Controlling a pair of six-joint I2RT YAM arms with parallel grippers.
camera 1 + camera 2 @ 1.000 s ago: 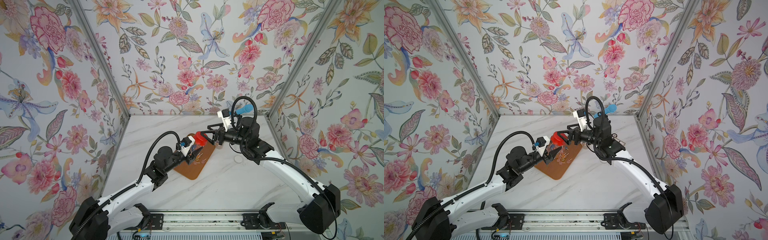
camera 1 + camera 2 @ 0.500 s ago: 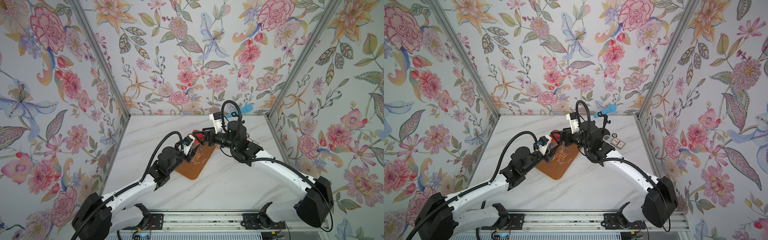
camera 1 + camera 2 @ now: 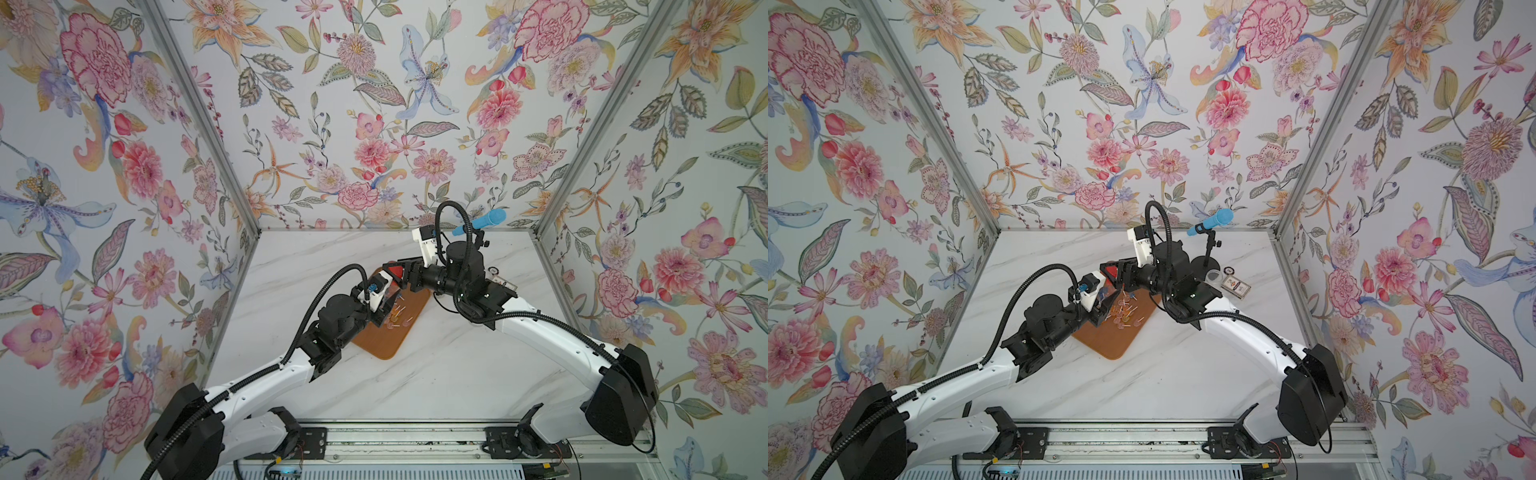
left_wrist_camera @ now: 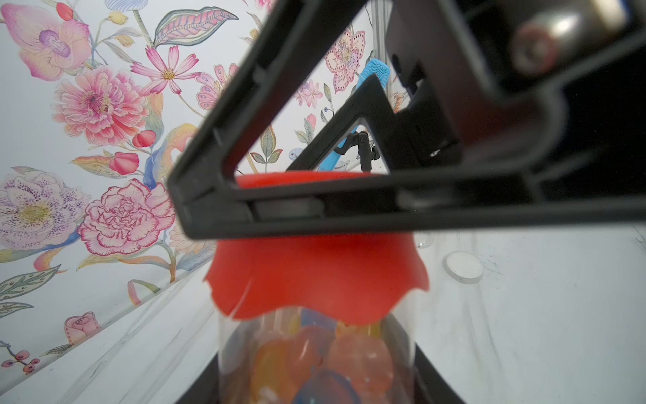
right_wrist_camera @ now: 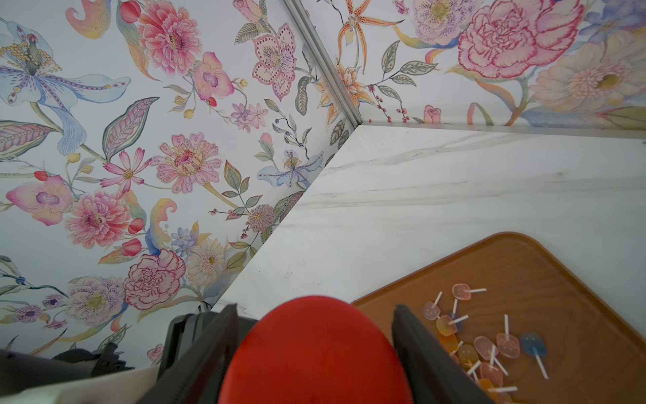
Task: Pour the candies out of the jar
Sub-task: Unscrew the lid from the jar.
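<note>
Your left gripper (image 3: 1104, 305) is clamped on the clear jar (image 4: 314, 363), held over the far end of the wooden tray (image 5: 524, 266), with candies (image 4: 349, 353) packed inside under the red lid (image 5: 314, 356). Your right gripper (image 5: 314, 311) straddles that lid, fingers close on both sides; you cannot tell whether they pinch it. More candies lie loose on the tray. Beyond the tray's right side stand a blue microphone (image 3: 1210, 220), a clear disc (image 3: 1213, 275) and a small card (image 3: 1235, 286)
</note>
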